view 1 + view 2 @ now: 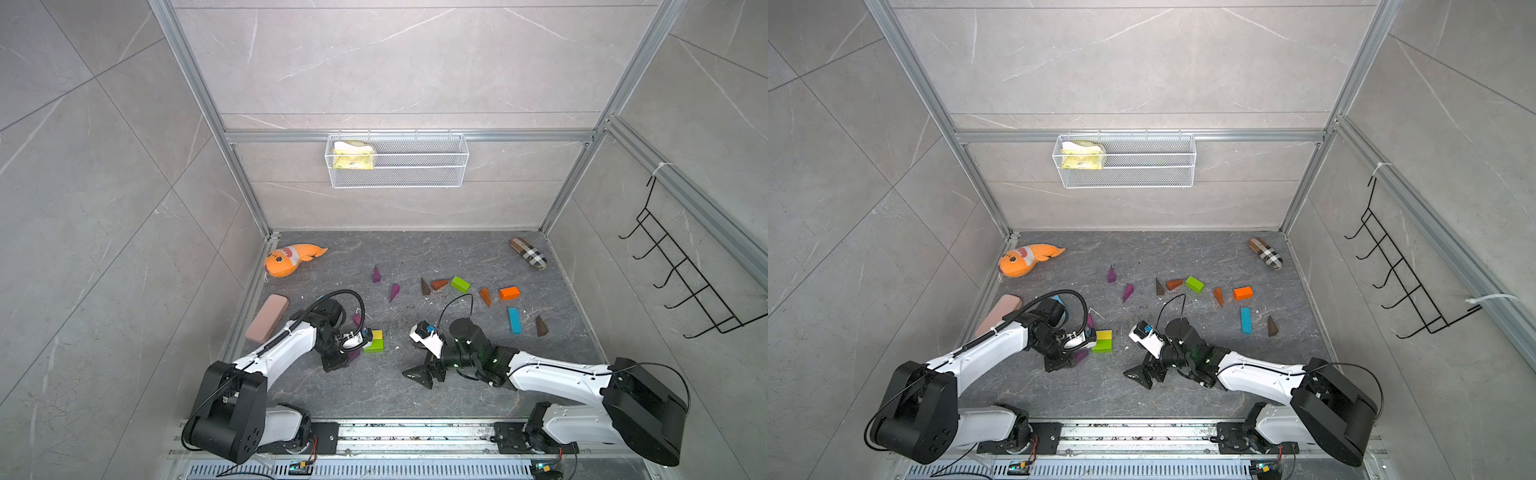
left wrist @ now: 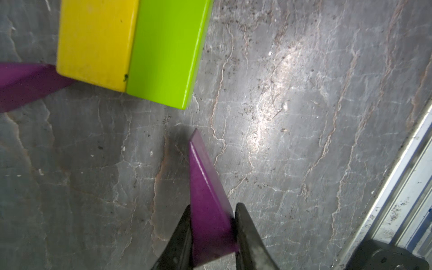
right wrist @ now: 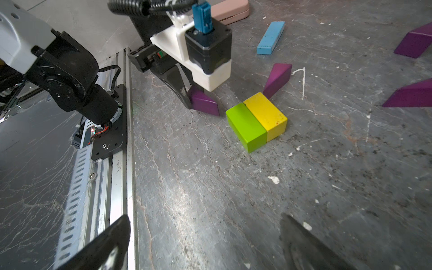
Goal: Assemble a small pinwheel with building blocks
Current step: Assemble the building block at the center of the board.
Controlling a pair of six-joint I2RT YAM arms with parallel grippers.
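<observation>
A yellow brick [image 3: 266, 114] and a green brick [image 3: 245, 126] lie side by side on the floor, seen in both top views [image 1: 377, 335] [image 1: 1102, 345]. One purple wedge [image 3: 277, 78] touches the yellow brick's far corner. My left gripper [image 2: 212, 208] is shut on another purple wedge [image 2: 208, 198], low over the floor just beside the green brick [image 2: 166, 51]. My right gripper [image 1: 417, 378] [image 3: 205, 219] stands open and empty, right of the pair. More building blocks lie further back: purple wedges [image 1: 376, 274], brown wedges [image 1: 425, 286], an orange brick [image 1: 509, 293], a light-blue bar [image 1: 514, 320].
An orange plush fish [image 1: 293, 258] and a pink case [image 1: 267, 318] lie at the left wall, a plaid case [image 1: 528, 253] at the back right. A wire basket [image 1: 397, 160] hangs on the back wall. The arms' metal rail [image 1: 415, 432] runs along the front edge.
</observation>
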